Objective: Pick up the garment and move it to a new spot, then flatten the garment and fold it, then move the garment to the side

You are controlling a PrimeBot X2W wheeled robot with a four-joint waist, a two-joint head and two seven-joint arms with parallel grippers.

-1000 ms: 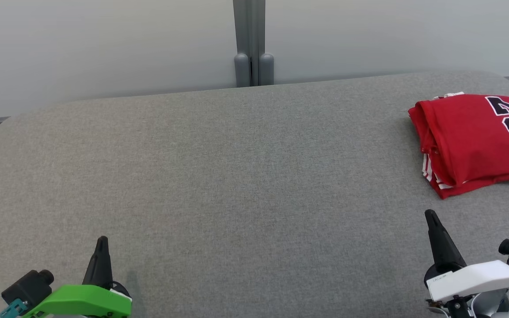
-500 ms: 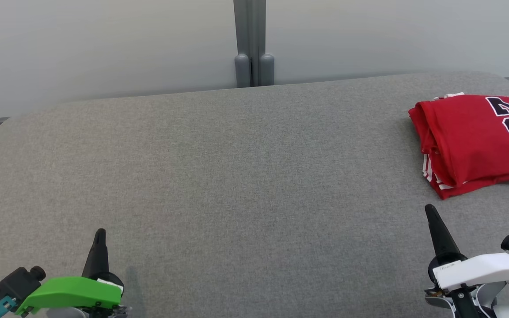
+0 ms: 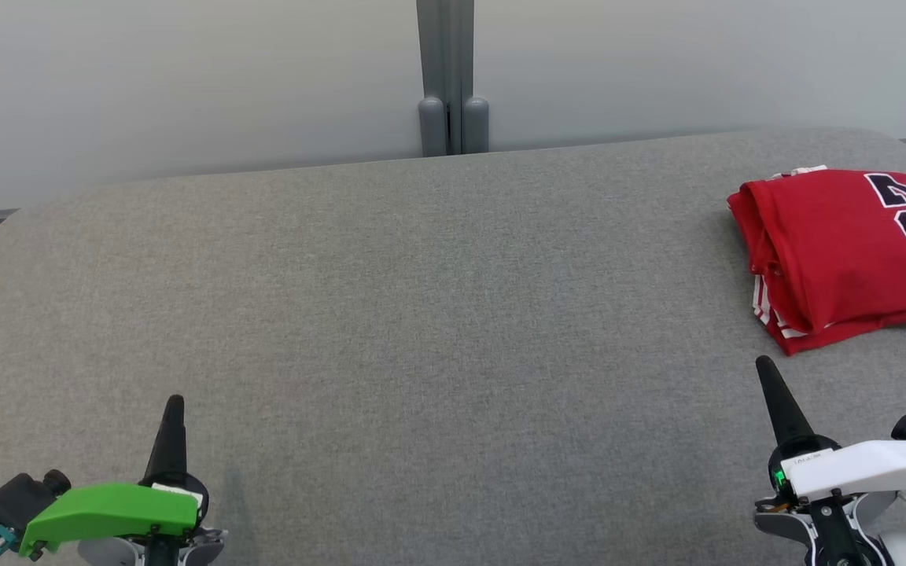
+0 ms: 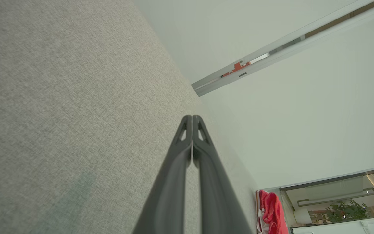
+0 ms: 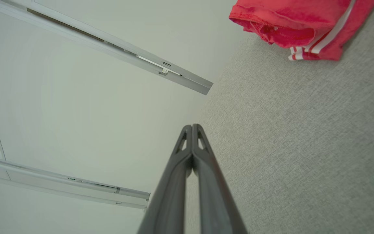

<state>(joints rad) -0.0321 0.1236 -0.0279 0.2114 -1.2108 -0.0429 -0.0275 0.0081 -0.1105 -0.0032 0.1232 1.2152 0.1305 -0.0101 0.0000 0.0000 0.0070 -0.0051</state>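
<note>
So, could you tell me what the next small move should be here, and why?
Probably just park both arms: the red garment already lies folded at the grey surface's right side, and the left end effector and right end effector are shut, empty and apart from it, so the task looks done.

Your left gripper [image 3: 172,410] sits low at the left of the head view, under its green housing [image 3: 111,509], and points almost straight forward. Your right gripper [image 3: 767,373] sits low at the right, under its white housing [image 3: 866,465], and leans slightly inward. In both wrist views the fingers [image 4: 174,182] [image 5: 213,188] are pressed together, meeting at the tips.
</note>
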